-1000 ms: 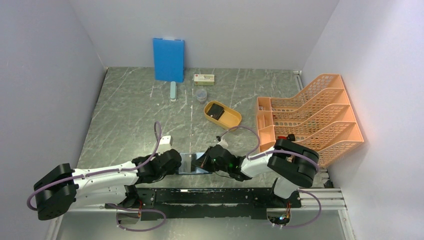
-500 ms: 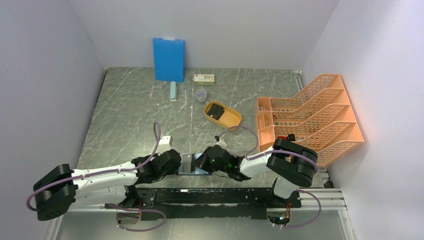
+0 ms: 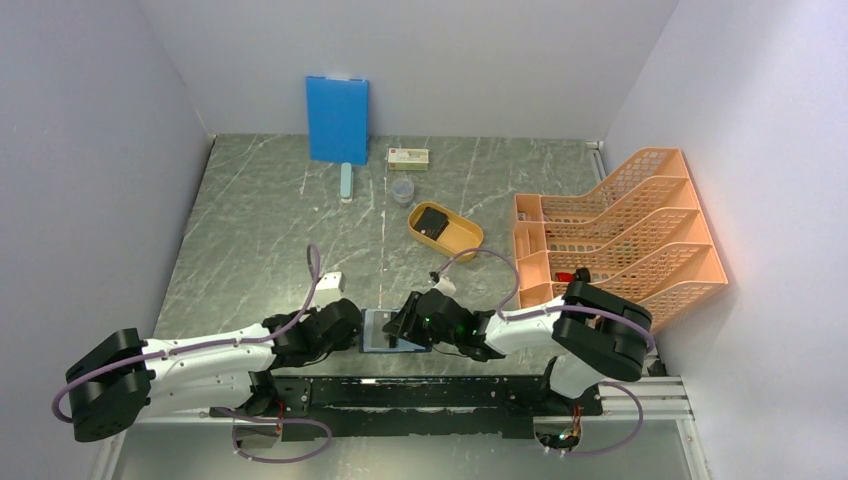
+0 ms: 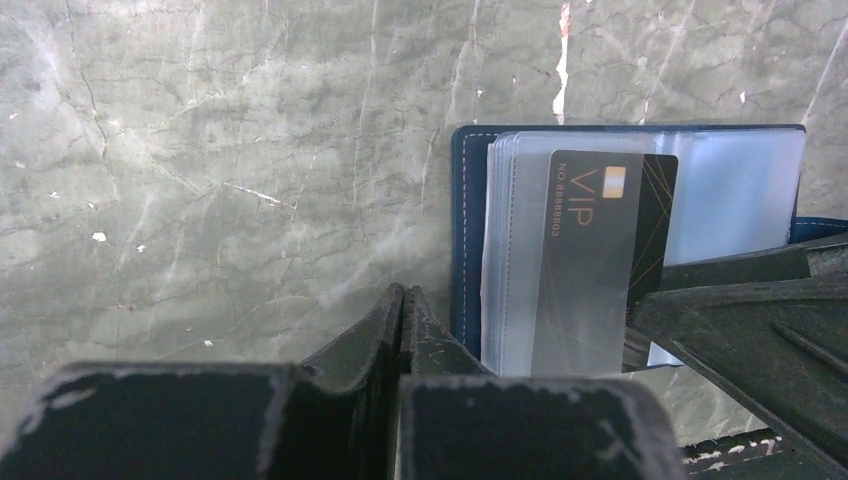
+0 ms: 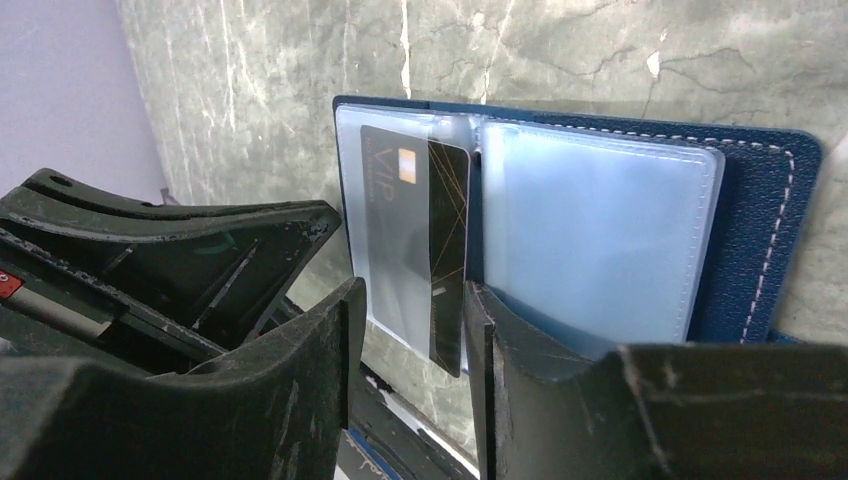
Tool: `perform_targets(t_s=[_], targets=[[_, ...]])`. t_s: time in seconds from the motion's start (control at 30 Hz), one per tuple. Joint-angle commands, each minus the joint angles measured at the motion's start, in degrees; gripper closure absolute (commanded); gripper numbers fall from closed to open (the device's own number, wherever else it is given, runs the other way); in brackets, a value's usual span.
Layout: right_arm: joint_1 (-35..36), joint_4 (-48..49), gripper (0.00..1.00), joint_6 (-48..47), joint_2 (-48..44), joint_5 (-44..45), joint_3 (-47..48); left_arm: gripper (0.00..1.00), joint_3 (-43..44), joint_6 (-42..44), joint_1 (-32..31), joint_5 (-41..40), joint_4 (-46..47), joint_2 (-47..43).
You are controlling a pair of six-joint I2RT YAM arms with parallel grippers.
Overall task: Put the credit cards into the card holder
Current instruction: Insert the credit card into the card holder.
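Right tool (image 5: 412,300) flanks card (image 5: 410,230), wrist view only.

The table (image 3: 260,230) has a grey marbled surface. A blue board (image 3: 337,119) stands upright at the back wall. Near it lie a pale green bar (image 3: 346,182), a small white box (image 3: 408,157) and a clear cup (image 3: 402,190). A yellow-orange oval tray (image 3: 465,243) sits near centre. An orange mesh file rack (image 3: 625,235) is on the right, and a small white block (image 3: 331,281) left of centre.

Open card holder (image 5: 760,200) flat on marble table (image 5: 600,50); black VIP card (image 5: 400,220) part-sleeved; right gripper (image 5: 412,292), jaws apart, astride its lower end.
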Motion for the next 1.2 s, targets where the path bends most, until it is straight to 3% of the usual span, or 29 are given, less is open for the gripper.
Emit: perform_targets(t_s=[0.0, 0.67, 0.93, 1.17], targets=[[0.4, -4.0, 0.55, -2.7, 0.6, 1.1, 2.3, 0.95, -1.5, 0.1, 0.1, 3.0, -1.7, 0.7], [0.9, -9.6, 0.55, -12.0, 6.2, -3.5, 12.4, 0.95, -0.9, 1.3, 0.0, 3.5, 0.0, 2.4], [0.9, -20.5, 0.39, -16.8, 0.8, -1.2, 16.4, 0.94, 0.2, 0.2, 0.1, -0.6, -6.0, -2.1], [-0.3, -34.1, 0.22, -22.5, -6.6, 2.8, 21.0, 0.79, 2.3, 0.1, 0.1, -1.5, -9.1, -5.2]])
